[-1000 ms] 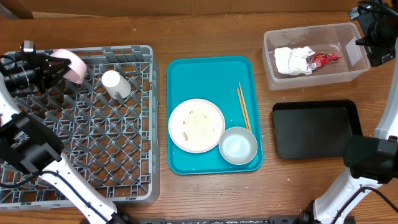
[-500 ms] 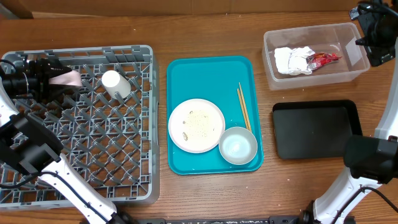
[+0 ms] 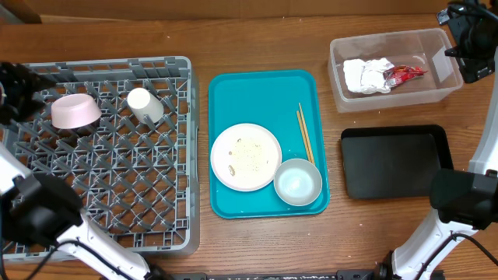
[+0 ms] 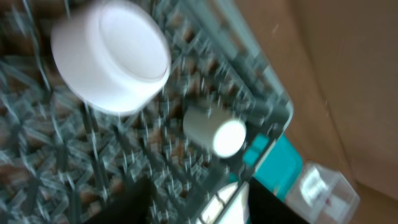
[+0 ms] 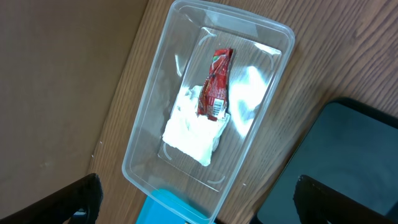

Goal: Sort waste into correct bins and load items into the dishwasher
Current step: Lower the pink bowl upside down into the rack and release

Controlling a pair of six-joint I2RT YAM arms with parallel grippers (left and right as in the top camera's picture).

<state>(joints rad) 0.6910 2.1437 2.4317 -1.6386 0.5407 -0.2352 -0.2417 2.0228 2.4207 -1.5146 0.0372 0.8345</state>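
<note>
Overhead: rack (image 3: pixel 101 233) at table left, teal tray (image 3: pixel 264 89) in the middle, tub (image 3: pixel 451 74) at far right and black tray (image 3: pixel 395 161) just in front of the tub.

Rack contents: pink bowl in the rear left part, lying base up. Cup (image 3: pixel 145 105) lies on its side just right of the pink bowl, not touching it.

Teal tray contents: plate (image 3: pixel 246 156) with whitish crumbs (image 3: pixel 249 149) on it. Bowl (image 3: pixel 298 182) sits at the plate's front right, rims touching or nearly so. Chopsticks (image 3: pixel 305 134) lie together along the tray's right side, behind the bowl.

Tub contents: napkin (image 3: pixel 366 75), with the red wrapper (image 3: pixel 405 74) against its right side. In the right wrist view the wrapper partly overlaps the napkin.

Left gripper (image 3: pixel 23 92): at the rack's far left edge, beside the pink bowl and apart from it. Left wrist view is motion-blurred, and it shows the pink bowl and cup lying free on the grid. The jaws are about half open.

Right gripper (image 5: pixel 196 190): above the tub's far right end. Right wrist view shows its two fingers (image 5: pixel 81 199) spread wide with nothing between them.
</note>
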